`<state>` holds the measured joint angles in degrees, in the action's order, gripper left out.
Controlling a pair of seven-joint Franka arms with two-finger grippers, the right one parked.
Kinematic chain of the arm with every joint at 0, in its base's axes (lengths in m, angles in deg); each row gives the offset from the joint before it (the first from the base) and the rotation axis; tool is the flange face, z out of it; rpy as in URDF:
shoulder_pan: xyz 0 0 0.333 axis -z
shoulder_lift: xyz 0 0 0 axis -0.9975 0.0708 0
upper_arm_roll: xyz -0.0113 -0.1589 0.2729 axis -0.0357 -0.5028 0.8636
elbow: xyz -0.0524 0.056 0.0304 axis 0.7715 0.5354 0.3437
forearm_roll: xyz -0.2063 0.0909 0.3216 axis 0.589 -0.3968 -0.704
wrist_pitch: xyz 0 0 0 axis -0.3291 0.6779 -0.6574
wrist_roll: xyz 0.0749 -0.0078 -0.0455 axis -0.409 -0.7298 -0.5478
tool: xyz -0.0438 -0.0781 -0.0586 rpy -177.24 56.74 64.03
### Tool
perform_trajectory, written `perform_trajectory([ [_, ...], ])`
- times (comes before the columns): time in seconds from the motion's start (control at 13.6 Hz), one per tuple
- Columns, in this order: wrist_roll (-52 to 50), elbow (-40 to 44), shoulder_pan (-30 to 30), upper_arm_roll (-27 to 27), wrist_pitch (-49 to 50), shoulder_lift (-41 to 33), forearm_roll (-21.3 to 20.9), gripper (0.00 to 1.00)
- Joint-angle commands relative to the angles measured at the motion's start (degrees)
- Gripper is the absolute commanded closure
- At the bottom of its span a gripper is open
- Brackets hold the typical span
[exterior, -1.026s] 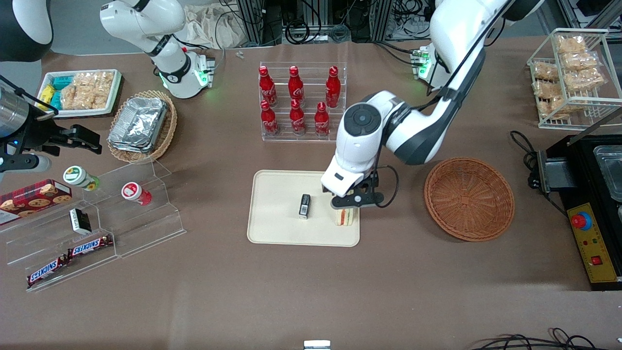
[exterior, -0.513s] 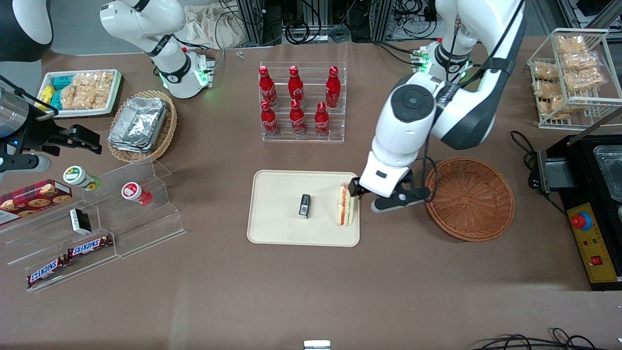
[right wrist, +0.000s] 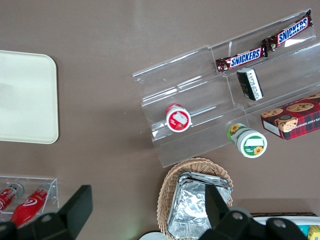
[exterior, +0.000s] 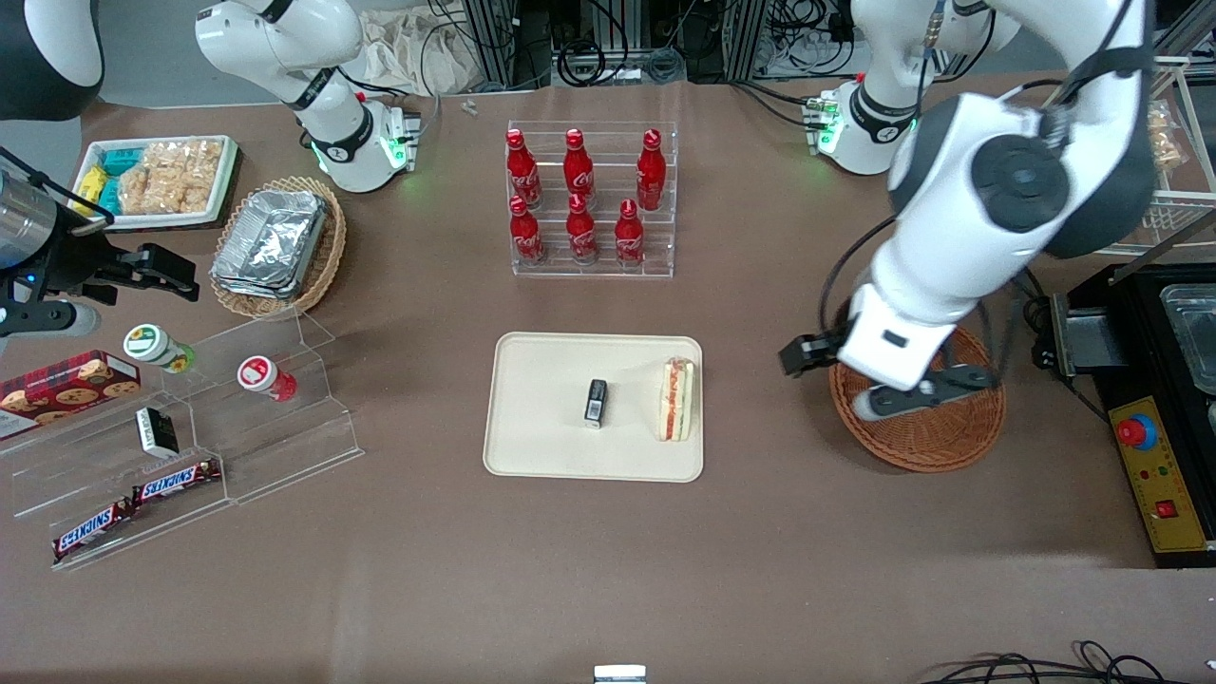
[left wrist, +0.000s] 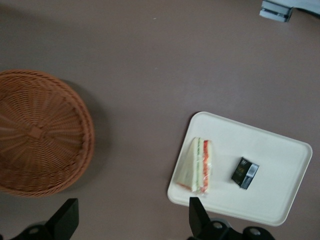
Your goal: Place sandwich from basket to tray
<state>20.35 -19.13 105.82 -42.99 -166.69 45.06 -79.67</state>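
Note:
The sandwich (exterior: 677, 399) (left wrist: 197, 165), a white wedge with an orange-red filling stripe, lies on the cream tray (exterior: 541, 446) (left wrist: 280, 192) by the tray edge nearest the basket. A small black object (exterior: 596, 402) (left wrist: 245, 172) sits beside it on the tray. The round reddish-brown wicker basket (exterior: 926, 442) (left wrist: 35, 132) holds nothing that I can see. My gripper (exterior: 836, 378) (left wrist: 132, 220) hangs open and high, over the basket rim that faces the tray. Nothing is between its fingers (left wrist: 67, 220).
A clear rack of red bottles (exterior: 589, 199) stands farther from the camera than the tray. An acrylic step shelf (exterior: 237, 418) with snacks, a tan basket of foil containers (exterior: 275, 242) and a white snack tray (exterior: 157, 180) lie toward the parked arm's end. A black appliance (exterior: 1159, 380) flanks the basket.
The gripper has let go of the sandwich, opened, risen and swung from the tray to above the basket. The sandwich stays on the tray, tipped onto its side.

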Motion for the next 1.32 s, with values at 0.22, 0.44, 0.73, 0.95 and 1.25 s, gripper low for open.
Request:
perform_trajectory([
  [0.22,10.03,-0.86,0.16,6.6,8.9,-5.47,1.65,0.01],
  [0.44,12.06,-1.3,0.42,9.93,10.05,-7.75,1.56,0.01],
  [0.73,12.33,-1.21,0.16,10.65,10.76,-9.51,1.56,0.01],
  [0.95,14.42,-1.3,0.07,10.65,11.9,-10.66,0.95,0.01],
  [1.25,15.4,-1.12,-6.77,6.18,12.34,-11.19,1.12,0.01],
])
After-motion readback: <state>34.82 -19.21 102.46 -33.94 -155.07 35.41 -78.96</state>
